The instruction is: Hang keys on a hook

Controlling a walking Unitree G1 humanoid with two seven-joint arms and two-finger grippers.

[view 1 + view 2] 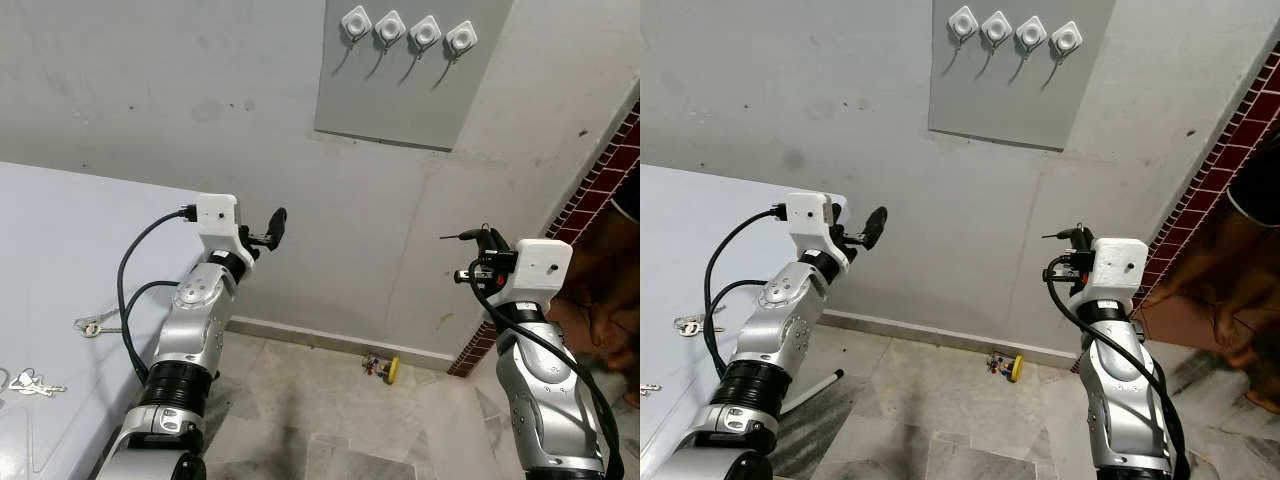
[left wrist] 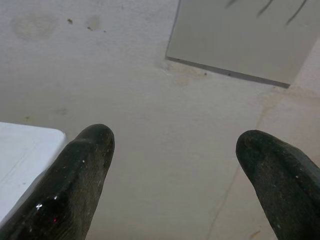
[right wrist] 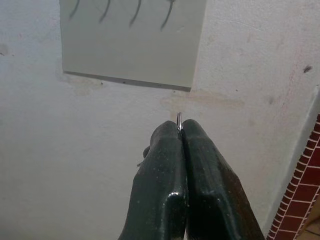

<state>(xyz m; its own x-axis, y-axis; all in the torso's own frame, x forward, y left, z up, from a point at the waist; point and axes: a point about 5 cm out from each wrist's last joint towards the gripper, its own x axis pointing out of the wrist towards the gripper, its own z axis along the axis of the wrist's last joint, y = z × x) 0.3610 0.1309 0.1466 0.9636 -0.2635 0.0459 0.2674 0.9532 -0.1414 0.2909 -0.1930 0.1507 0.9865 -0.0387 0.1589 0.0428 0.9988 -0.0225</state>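
Both arms are raised before a grey wall, where a panel (image 1: 410,80) bearing four hooks (image 1: 408,36) is mounted high up. The right hand (image 3: 180,131) is pressed shut on a thin metal ring (image 3: 179,119), of which a sliver is seen poking out between the fingertips in the right wrist view; whether keys hang from that ring cannot be told. The hand is held below the panel and well apart from the hooks. The left hand (image 2: 172,145) is spread wide and holds nothing, its two black fingers (image 2: 80,175) pointed at the bare wall below the panel's lower corner. A white desk (image 1: 60,260) is seen at the left, its far corner just beside the left arm. One bunch of keys (image 1: 92,324) lies near the desk's right edge, and a second bunch (image 1: 28,384) lies closer to the near edge. A small yellow object (image 1: 384,368) rests on the tiled floor at the foot of the wall. A brick edge (image 1: 600,190) runs down the right side.
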